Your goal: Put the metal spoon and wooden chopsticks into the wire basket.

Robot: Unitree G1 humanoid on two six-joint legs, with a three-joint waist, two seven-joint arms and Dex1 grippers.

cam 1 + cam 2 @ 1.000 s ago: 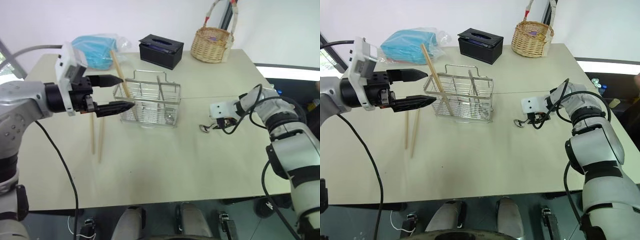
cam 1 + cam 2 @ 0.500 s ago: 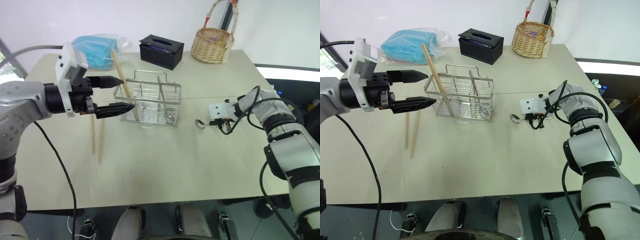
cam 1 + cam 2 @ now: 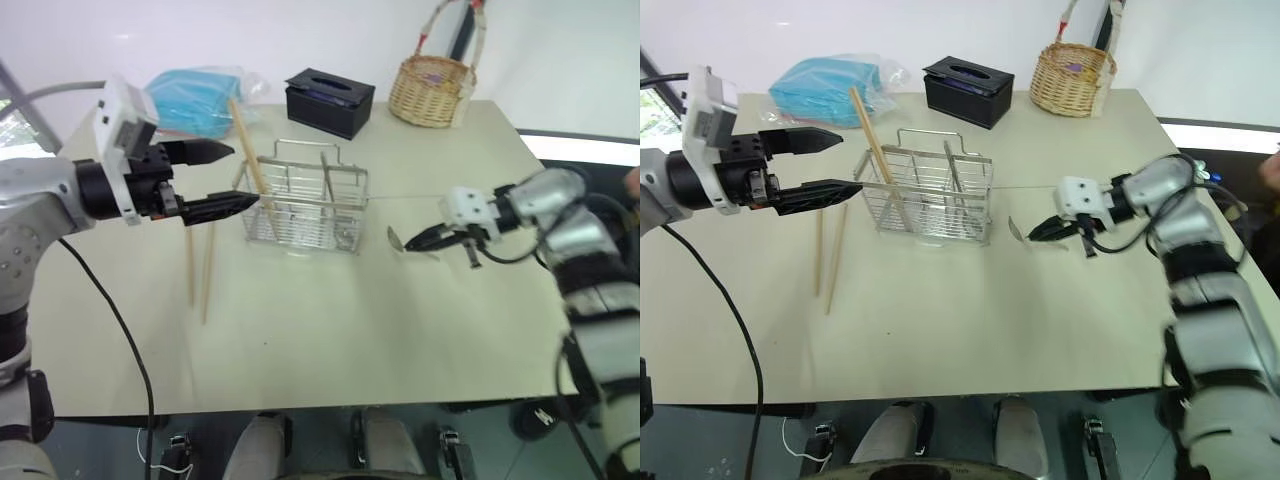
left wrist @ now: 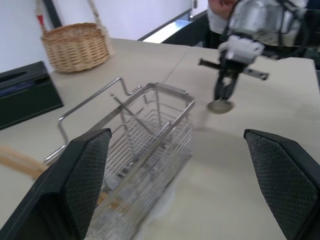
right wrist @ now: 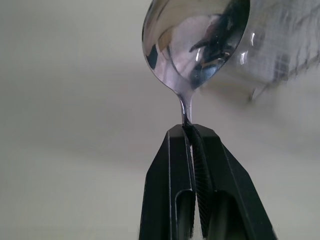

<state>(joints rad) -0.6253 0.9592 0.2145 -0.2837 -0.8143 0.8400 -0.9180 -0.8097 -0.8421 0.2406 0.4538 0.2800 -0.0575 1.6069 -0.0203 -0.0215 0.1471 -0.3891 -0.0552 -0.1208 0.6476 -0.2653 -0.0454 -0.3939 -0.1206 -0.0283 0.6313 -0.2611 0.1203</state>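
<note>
Currently the right pincer (image 3: 412, 243) is pressed together on the slim handle of the metal spoon (image 5: 196, 45), bowl leading, held clear above the worktop (image 3: 330, 320) just to the right of the wire basket (image 3: 305, 205). The spoon bowl (image 3: 394, 238) sits near the basket's right end wall, not touching it.

Left pincer (image 3: 228, 178) is spread wide, holding nothing, hovering at the basket's left end; its lower finger (image 3: 215, 208) reaches toward the basket's near-left corner.

Wooden chopsticks: two sticks lean tilted in the basket's left part, their upper ends rising toward the blue bag (image 3: 190, 100). Two more sticks (image 3: 200, 265) lie flat on the worktop, side by side, left of the basket and below the left pincer.

Behind the basket: a black tissue box (image 3: 330, 100) and a wicker basket (image 3: 432, 88), both well apart from the pincers.
</note>
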